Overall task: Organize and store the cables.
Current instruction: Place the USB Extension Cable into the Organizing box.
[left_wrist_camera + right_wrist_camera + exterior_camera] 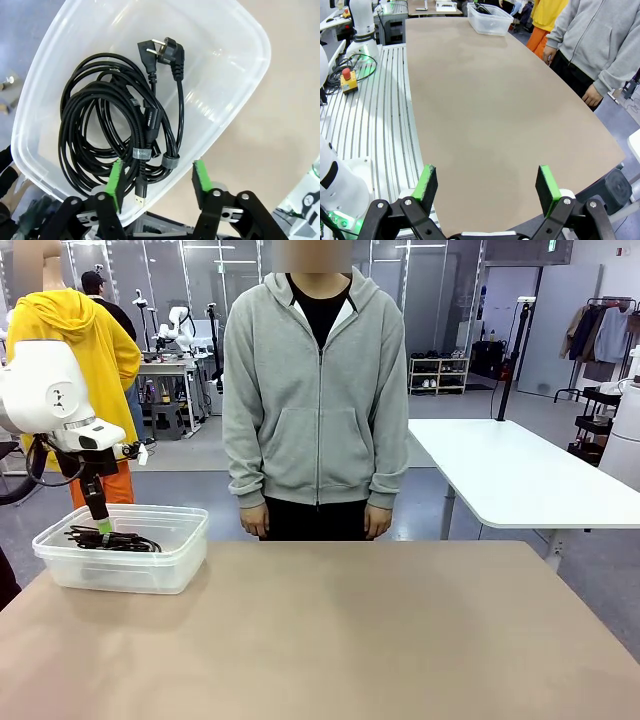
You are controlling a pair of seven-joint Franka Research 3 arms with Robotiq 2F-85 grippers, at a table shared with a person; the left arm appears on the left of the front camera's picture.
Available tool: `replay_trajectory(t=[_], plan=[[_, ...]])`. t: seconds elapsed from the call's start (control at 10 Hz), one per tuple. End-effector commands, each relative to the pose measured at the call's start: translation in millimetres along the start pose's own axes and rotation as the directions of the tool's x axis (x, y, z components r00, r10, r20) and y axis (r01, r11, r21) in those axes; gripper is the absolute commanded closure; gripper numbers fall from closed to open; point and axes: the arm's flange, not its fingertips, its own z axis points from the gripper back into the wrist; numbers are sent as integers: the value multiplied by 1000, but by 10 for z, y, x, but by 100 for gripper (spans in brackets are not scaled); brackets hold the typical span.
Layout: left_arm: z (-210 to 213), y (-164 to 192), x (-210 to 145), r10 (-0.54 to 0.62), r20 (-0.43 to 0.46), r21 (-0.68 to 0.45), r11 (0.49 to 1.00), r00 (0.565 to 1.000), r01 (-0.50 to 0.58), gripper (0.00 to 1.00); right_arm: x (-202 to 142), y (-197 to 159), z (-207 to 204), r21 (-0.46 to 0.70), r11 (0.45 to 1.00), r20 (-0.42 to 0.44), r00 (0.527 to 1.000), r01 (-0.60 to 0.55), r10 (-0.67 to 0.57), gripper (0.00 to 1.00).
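Cables [120, 130]: black cords, coiled up, lying inside the clear bin [240, 95]. In the front view the bin sits at about 9 o'clock on the table [350, 640].

Left gripper [157, 182]: its two green pads are apart, with nothing between them. It hangs just over the near rim of the bin, above the coils.

Right gripper [487, 185]: pads wide apart, holding nothing, over the bare table and far from the bin.

Person [316, 390]: stands at 12 o'clock across the table, hands down at the sides.

What could go wrong: a pad could hook a loop if the arm lifts, and pull a cord back out. The USB end [141, 195] sits right by the left pad, so it may catch first. The bin is light, so a bump might slide it.

Which way the cables point: the bundle is longer than it is wide. In the left wrist view it runs from about 11 o'clock to 5 o'clock. The plug [165, 52] is at 12 o'clock, with its pins aimed toward 10 o'clock. How many cords there are is hard to tell; maybe two or three.
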Motion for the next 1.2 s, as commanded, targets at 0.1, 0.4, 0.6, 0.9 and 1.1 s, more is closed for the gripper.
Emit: replay_trajectory(t=[0.1, 0.4, 0.6, 0.9, 1.1], plan=[[31, 7, 40, 20, -23, -11, 1000, 1000, -21, 0, 30, 12, -2, -12, 1000, 7, 1000, -5, 5, 0], [38, 7, 58, 23, -28, -14, 1000, 999, -24, 0, 30, 12, -2, -12, 1000, 7, 1000, -5, 5, 0], [43, 7, 65, 25, -25, -17, 1000, 999, -26, 0, 30, 12, -2, -12, 1000, 7, 1000, -5, 5, 0], [11, -14, 19, 3, -5, -8, 1000, 1000, -3, 0, 30, 12, -2, -12, 1000, 7, 1000, -5, 5, 0], [11, -14, 19, 3, -5, -8, 1000, 1000, -3, 0, 30, 12, -2, -12, 1000, 7, 1000, -5, 5, 0]])
